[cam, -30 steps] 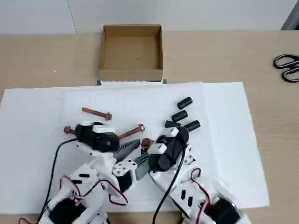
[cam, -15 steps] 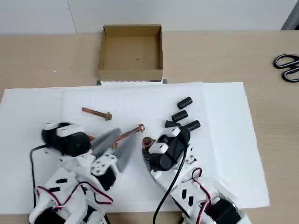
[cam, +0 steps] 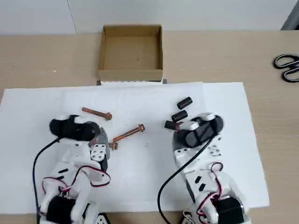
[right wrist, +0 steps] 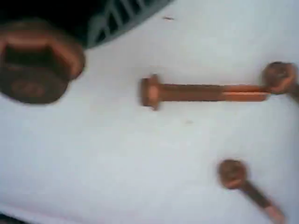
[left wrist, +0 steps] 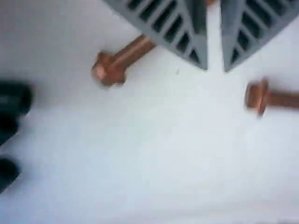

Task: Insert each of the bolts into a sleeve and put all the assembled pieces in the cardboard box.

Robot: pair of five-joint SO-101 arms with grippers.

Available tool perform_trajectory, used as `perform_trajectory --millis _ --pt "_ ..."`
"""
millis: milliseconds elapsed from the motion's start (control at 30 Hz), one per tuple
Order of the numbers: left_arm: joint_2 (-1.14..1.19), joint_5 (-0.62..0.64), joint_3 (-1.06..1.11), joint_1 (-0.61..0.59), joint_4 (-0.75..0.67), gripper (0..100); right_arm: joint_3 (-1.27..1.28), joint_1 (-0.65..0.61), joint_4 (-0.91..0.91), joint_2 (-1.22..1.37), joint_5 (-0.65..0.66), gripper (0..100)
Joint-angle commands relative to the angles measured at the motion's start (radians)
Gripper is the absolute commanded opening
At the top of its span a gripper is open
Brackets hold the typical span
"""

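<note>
Left side first. My left gripper has its fingers nearly together with a sliver of copper up in the gap, so I reckon a bolt lies loose under there. That bolt has its head poking out toward 3 o'clock. The middle bolt lies loose right alongside, running off toward 2 o'clock, close enough that I could nudge it. The far bolt sits at 11 o'clock from my fingers, well apart.

The cardboard box is up at 12 o'clock, just off the white sheet, with its top open, nothing inside and a straight lane to it.

The sleeves are bunched right of centre, right beside my right gripper. That one's clamped on the held bolt, head facing the wrist cam. I can't tell if a sleeve is on it. The tight spot is those sleeves by my right wrist, while there's lots of bare sheet at 6 o'clock between the arms. The scissors are way out at 2 o'clock, no bother.
</note>
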Motion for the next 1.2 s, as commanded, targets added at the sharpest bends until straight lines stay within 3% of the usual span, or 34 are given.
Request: perform_trajectory --millis 0,200,500,633,833,1000,1167 --pt "-0.006 -0.04 0.056 -0.008 0.003 1 -0.043 0.073 0.001 -0.001 -0.049 0.2" --pt "-0.006 -0.176 0.147 -0.009 0.002 1 -0.178 0.091 0.004 0.09 -0.118 0.2" --pt "-0.008 -0.19 0.214 -0.009 -0.034 1 -0.591 0.093 -0.008 0.653 -0.115 0.2" --pt "-0.008 -0.189 0.214 -0.009 -0.034 1 -0.746 0.096 -0.093 0.88 -0.1 0.2" --pt "-0.008 -0.189 0.214 -0.011 -0.034 1 -0.948 0.093 -0.328 1.228 0.04 0.2" --pt "-0.008 -0.187 0.214 -0.115 -0.032 1 -1.2 0.091 -0.364 1.532 0.052 0.2" --pt "-0.008 -0.187 0.214 -0.106 -0.032 1 -1.428 0.084 -0.441 1.788 0.052 0.2"
